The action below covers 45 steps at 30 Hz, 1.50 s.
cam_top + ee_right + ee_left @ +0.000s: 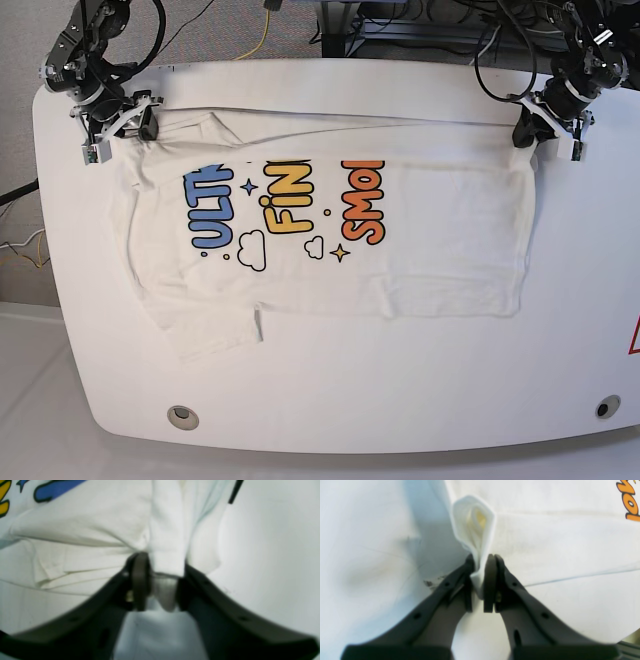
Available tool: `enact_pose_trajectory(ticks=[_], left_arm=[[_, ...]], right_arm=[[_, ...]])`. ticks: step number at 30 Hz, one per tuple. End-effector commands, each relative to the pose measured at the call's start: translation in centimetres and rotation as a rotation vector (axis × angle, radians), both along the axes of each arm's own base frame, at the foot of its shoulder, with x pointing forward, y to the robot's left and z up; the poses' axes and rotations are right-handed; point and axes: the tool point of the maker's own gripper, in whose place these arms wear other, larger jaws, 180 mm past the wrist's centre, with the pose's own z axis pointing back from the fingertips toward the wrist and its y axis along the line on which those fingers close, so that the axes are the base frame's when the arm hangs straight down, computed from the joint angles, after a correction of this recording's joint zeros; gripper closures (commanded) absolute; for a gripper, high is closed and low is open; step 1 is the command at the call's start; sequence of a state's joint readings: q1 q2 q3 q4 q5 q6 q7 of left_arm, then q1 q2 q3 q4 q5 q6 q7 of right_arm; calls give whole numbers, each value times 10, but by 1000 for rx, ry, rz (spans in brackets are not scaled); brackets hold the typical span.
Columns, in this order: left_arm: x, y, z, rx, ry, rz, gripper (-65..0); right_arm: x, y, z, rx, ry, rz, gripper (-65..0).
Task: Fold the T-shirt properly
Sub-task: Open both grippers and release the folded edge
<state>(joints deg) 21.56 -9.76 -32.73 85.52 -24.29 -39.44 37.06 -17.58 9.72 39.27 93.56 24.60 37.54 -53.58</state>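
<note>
The white T-shirt [400, 250] lies flat on the table, its print of blue, yellow and orange letters facing up. Its far part is folded over and covers the top of the print. My left gripper [540, 135] is at the shirt's far right corner, shut on a bunched fold of white cloth in the left wrist view [480, 562]. My right gripper [120, 128] is at the far left corner, opening, with a roll of cloth still between its fingers in the right wrist view [163, 562]. One sleeve [215, 335] sticks out at the front left.
The white table [320, 410] has rounded corners and two round holes near its front edge [182, 416] [600, 407]. Cables and a frame [400, 25] run behind the table's far edge. A grey floor lies beyond the left side.
</note>
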Motion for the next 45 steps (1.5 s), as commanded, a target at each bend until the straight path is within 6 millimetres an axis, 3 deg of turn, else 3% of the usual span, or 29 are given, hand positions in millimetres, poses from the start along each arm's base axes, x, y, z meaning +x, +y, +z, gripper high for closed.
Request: enact_pose_trajectory(ticks=[1, 4, 8, 19, 26, 45], left_arm=[[-62, 12, -44, 132, 337, -51, -26], [-62, 13, -43, 135, 336, -51, -26], [-56, 13, -38, 148, 315, -55, -31], [-39, 22, -11, 194, 225, -24, -349], [-28, 26, 5, 227, 176, -26, -458], [-14, 25, 17, 244, 132, -31, -470]], right_arm=[[-8, -10, -2, -44, 48, 0, -335], [-8, -10, -2, -44, 48, 2, -417], [-8, -9, -2, -43, 47, 2, -461], [-5, -10, 0, -45, 39, 2, -446], [-5, -10, 0, -46, 39, 3, -446], [2, -11, 3, -48, 22, 3, -446]])
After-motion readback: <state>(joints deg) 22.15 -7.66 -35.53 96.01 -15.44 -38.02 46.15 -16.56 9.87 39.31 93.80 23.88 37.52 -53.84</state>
